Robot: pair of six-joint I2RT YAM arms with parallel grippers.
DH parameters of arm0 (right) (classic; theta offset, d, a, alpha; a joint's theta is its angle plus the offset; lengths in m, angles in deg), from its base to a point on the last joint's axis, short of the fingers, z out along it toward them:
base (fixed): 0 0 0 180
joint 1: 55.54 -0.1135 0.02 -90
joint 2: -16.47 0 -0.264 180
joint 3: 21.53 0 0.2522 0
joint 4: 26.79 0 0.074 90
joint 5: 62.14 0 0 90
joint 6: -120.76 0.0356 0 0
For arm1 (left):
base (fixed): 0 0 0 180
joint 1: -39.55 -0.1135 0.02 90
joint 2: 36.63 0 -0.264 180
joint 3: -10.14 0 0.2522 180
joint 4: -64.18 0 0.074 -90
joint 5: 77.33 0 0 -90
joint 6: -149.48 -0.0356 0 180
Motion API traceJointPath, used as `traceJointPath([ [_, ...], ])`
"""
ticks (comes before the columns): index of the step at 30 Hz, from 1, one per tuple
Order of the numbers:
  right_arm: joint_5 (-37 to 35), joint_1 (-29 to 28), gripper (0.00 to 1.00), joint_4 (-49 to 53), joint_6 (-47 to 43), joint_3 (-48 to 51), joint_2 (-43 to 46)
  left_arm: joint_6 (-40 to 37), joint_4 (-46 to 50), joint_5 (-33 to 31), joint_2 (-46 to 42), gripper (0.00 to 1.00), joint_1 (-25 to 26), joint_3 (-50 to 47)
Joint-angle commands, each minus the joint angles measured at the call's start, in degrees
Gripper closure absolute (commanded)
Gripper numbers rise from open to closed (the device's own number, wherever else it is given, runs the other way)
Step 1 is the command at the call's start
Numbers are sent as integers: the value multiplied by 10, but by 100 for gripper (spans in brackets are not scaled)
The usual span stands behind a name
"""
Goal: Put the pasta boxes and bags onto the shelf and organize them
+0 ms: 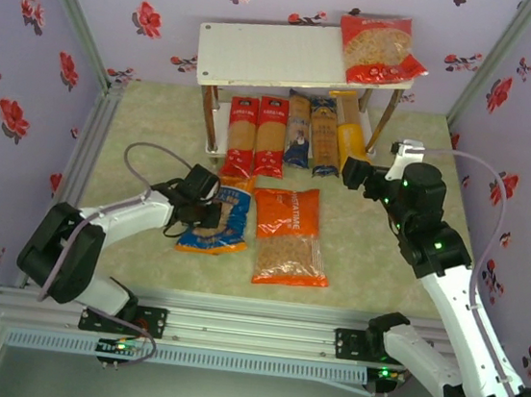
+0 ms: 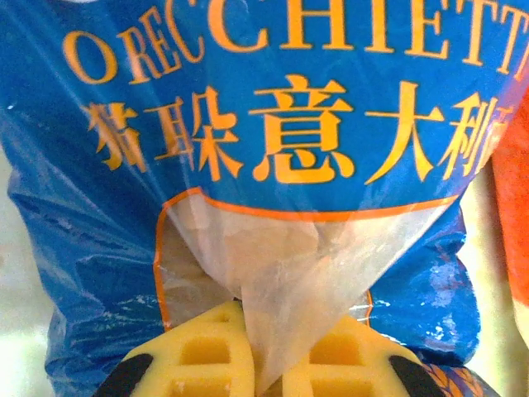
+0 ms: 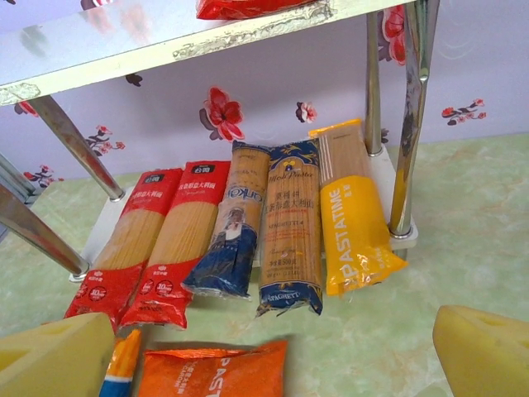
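Pick-up step on the blue orecchiette bag (image 2: 273,141): the left gripper (image 1: 197,206) has its fingers clamped together on a pucker of the clear window film. The bag lies on the table just left of the orange bag (image 1: 288,235), crinkled, glossy and full. Next it likely needs a steady lift to the shelf (image 1: 264,53), onto the bare top board left of the red bag (image 1: 379,48). The right gripper (image 1: 358,171) hovers with fingers wide apart, holding nothing.
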Motion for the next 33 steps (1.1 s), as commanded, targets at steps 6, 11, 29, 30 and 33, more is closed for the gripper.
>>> traceJointPath([
  [6, -19, 1, 1, -16, 16, 10, 8, -12, 89, 87, -97, 100, 4, 26],
  [11, -20, 1, 1, -17, 21, 13, 8, -16, 112, 123, -141, 100, 3, 56],
  [29, 7, 1, 1, -24, 46, 43, 4, -75, 139, 169, -187, 100, -2, 352],
  [30, 12, 1, 1, -27, 49, 43, 2, -84, 139, 170, -178, 100, -6, 382],
  [33, 33, 0, 1, -36, 57, 40, -8, -106, 128, 170, -143, 100, -27, 472],
])
